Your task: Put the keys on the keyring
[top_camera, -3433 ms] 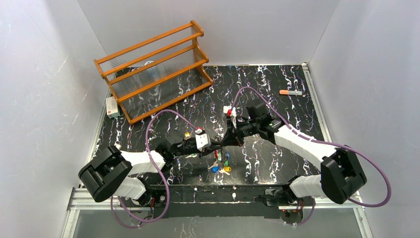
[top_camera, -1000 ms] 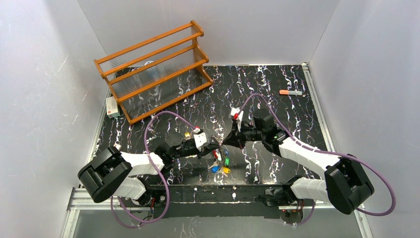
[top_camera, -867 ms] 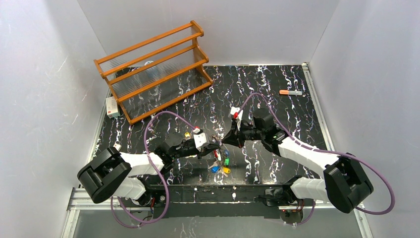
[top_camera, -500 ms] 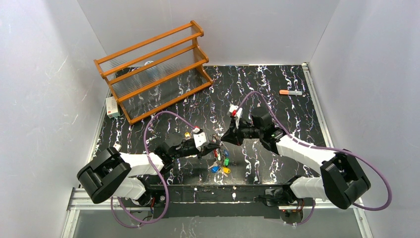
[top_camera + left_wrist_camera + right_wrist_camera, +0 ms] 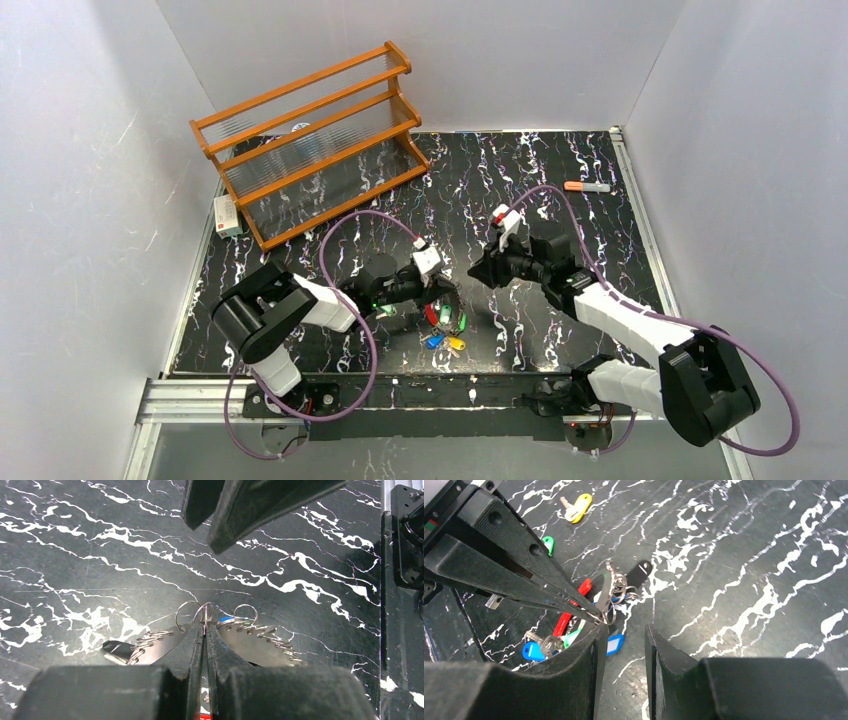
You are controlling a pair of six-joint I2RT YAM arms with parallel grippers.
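My left gripper (image 5: 443,291) is shut on the thin wire of the keyring (image 5: 204,613) and holds it just above the table. Small split rings and coils fan out beside its fingertips (image 5: 192,640). In the right wrist view the keyring (image 5: 611,594) hangs at the left gripper's tip with red (image 5: 584,587), black (image 5: 639,573) and blue tags (image 5: 613,644). More keys (image 5: 446,330) with red, green, blue and yellow heads hang or lie below it. My right gripper (image 5: 478,270) (image 5: 623,636) is open and empty, just right of the ring. A yellow key (image 5: 577,507) and a green key (image 5: 547,544) lie apart.
A wooden rack (image 5: 310,140) stands at the back left with a small white box (image 5: 228,215) beside it. An orange-capped marker (image 5: 587,186) lies at the back right. White walls close in the table on three sides.
My left arm has swung its elbow in and carried the keyring lower. My right gripper has drawn back to the right, off the ring.
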